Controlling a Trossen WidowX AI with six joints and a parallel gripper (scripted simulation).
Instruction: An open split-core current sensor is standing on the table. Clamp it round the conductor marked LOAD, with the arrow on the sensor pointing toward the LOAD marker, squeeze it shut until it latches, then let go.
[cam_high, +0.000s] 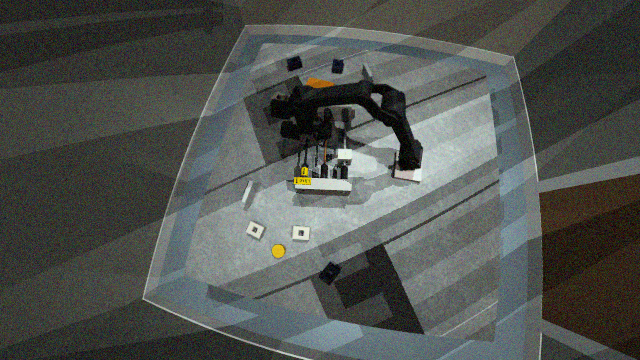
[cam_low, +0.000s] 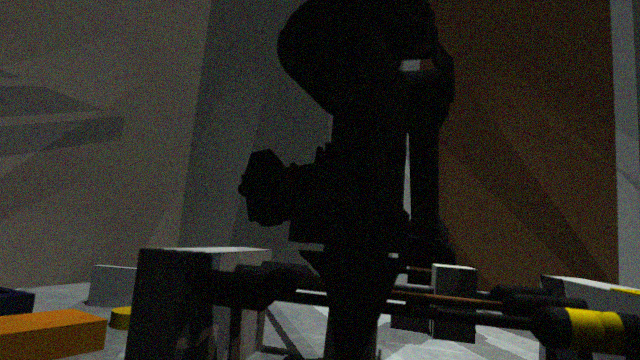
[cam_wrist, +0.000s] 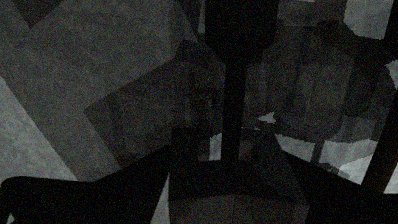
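My gripper (cam_low: 352, 320) (cam_wrist: 221, 152) is dark and points down among the conductors. In the wrist view its fingers press on both sides of the dark boxy sensor (cam_wrist: 235, 210). A dark conductor (cam_wrist: 233, 100) runs down the picture into the sensor's middle, between the two fingers. In the exterior view the finger hides the sensor. In the top view the arm covers it. The sensor's arrow and latch cannot be made out. A yellow label (cam_high: 302, 181) sits on the white terminal block (cam_high: 325, 186); its text is too blurred to read. A yellow band (cam_low: 590, 322) wraps the nearest conductor's sleeve.
A copper-coloured conductor (cam_wrist: 387, 165) runs close on the right. A grey block (cam_high: 345, 154) (cam_low: 454, 300) stands by the conductors. A tall end block (cam_low: 170, 300) stands left of the gripper. An orange block (cam_high: 318, 83) (cam_low: 55, 325) and a yellow disc (cam_high: 278, 251) lie farther off.
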